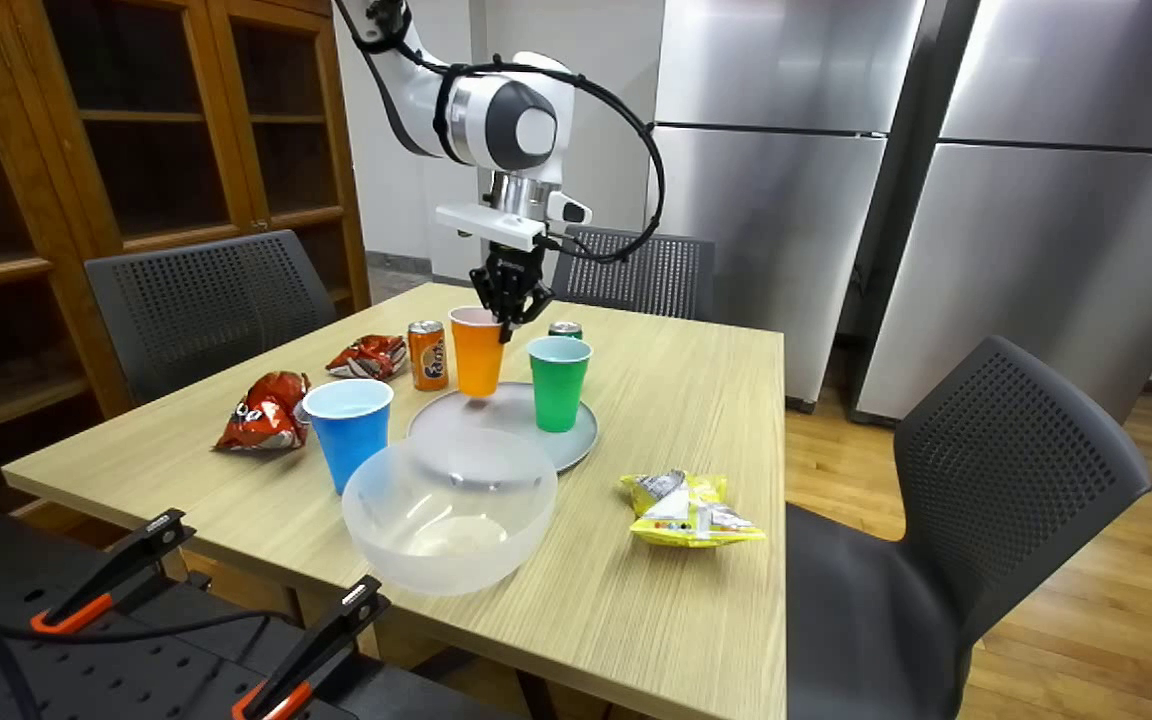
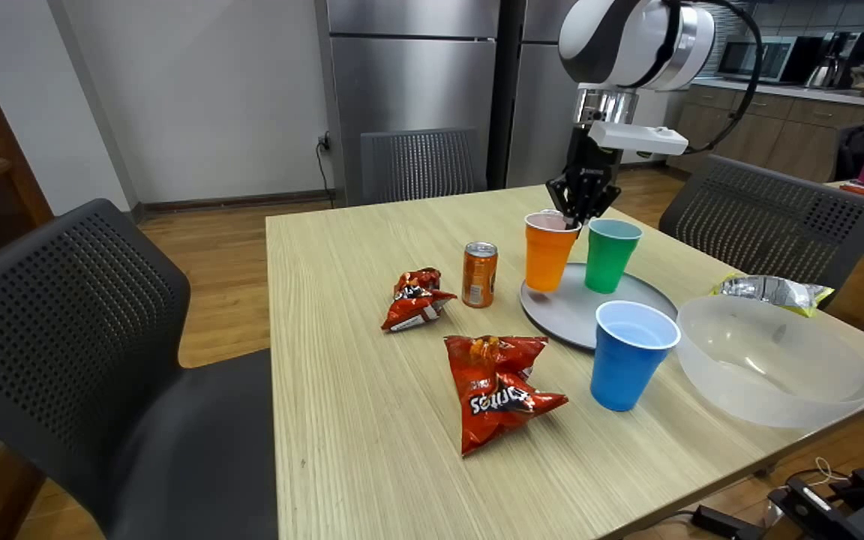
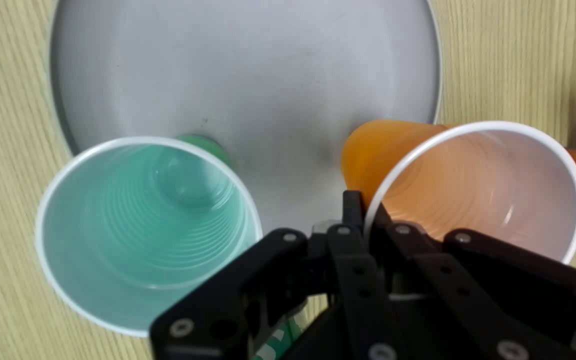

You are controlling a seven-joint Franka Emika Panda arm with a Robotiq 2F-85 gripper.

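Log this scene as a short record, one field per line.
Claw: shut on the orange cup at its rim
Orange cup: over the plate, near its edge; contact unclear
Green cup: upright on the plate
Blue cup: upright on the table, between a red bag and the bowl
Orange can: upright near the orange cup
Green can: mostly hidden behind the green cup in an exterior view
Other bags: a second red bag, a yellow bag

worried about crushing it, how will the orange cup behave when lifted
The orange cup probably flexes: its wall looks thin where the tool pinches it. It is likely light, since no contents show inside. It may tilt, being held at only one side of its rim.
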